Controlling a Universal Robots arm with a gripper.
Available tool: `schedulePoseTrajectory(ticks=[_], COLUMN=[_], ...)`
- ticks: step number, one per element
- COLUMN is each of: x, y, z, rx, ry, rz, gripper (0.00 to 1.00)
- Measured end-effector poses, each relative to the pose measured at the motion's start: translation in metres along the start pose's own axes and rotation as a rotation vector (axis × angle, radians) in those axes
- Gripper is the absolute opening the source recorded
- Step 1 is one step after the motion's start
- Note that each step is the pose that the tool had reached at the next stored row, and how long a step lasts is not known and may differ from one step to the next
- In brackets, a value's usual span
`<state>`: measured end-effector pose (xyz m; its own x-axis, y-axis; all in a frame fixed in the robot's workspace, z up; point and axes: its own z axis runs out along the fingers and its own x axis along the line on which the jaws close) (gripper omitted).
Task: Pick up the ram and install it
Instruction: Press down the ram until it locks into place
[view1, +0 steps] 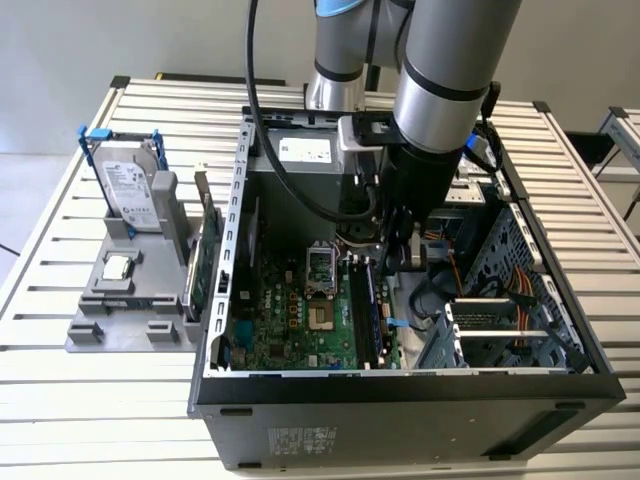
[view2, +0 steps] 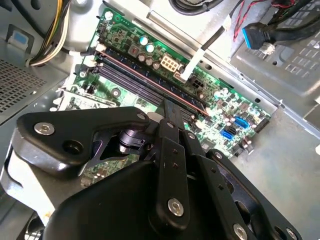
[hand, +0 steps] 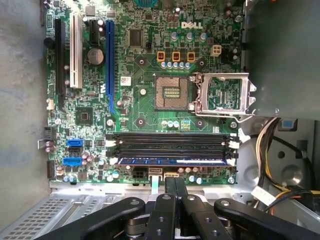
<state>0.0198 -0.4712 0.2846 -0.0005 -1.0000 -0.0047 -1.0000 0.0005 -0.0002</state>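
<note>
RAM seated in slot
Gripper (hand: 170, 186) fingers were closed, empty, beside the ram (hand: 172, 161), apparently after pressing it home

Grey arm (view1: 440, 70) reaching steeply down, wrist low, black claw (hand: 174, 187) fingers apparently pressed together, holding nothing.

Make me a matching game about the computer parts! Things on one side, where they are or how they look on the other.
1 ram
2 hard drive
3 CPU chip
4 CPU socket

A lying flat on the grey holder
B lid open
C plugged into the motherboard
D standing upright on the grey holder

Pairs: 1-C, 2-D, 3-A, 4-B
</note>
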Motion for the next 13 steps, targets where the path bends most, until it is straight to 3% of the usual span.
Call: schedulePoseTrajectory(ticks=[13], x=[-0.0001], y=[0.0000], z=[-0.0174], rx=[0.0000], ry=[0.0000], rz=[0.000], gripper=[0.00])
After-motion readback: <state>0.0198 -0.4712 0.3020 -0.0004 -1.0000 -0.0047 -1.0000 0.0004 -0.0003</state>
